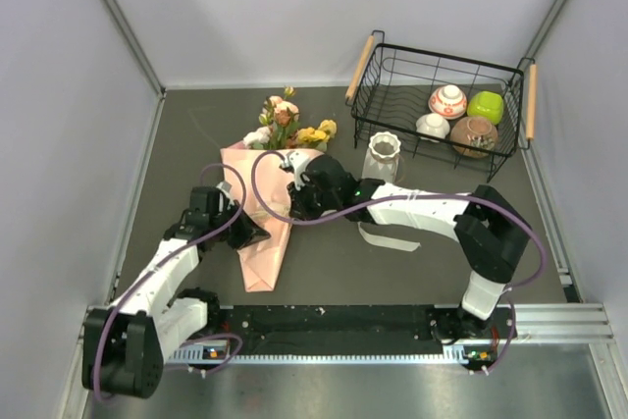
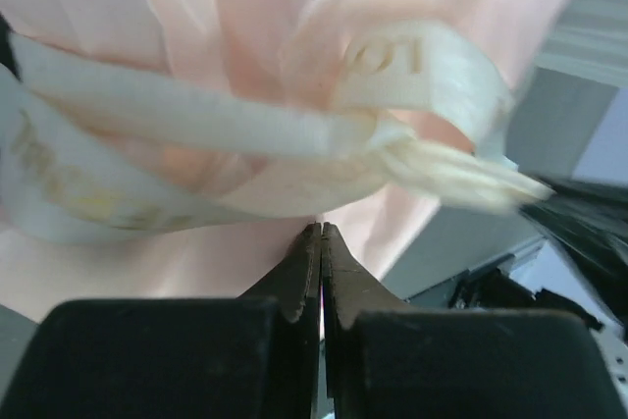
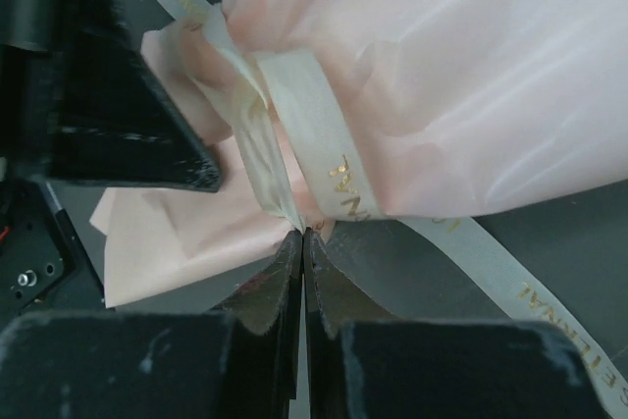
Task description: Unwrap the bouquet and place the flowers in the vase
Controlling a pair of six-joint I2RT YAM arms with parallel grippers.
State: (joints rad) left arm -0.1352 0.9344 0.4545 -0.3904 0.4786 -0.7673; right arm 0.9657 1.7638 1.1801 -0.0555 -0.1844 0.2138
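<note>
The bouquet [image 1: 257, 233] lies flat left of centre, wrapped in pink paper tied with beige ribbon [image 3: 334, 174], flowers [image 1: 289, 125] pointing far; the pale vase [image 1: 383, 157] stands upright to its right

We read the bouquet [image 1: 257, 233] wrap as thin matt salmon paper, softly creased. Its ribbon [image 3: 324, 159] is smooth satiny beige cloth with gilt lettering. The left tool [image 2: 321, 230] and right tool [image 3: 302, 235] look matt black plastic. Upper right in the top view: basket [image 1: 446, 53] of black-coated wire, pale wooden handles [image 1: 360, 68]; glossy ribbed vase [image 1: 383, 157]; matt grey tabletop [image 1: 186, 134].
</note>
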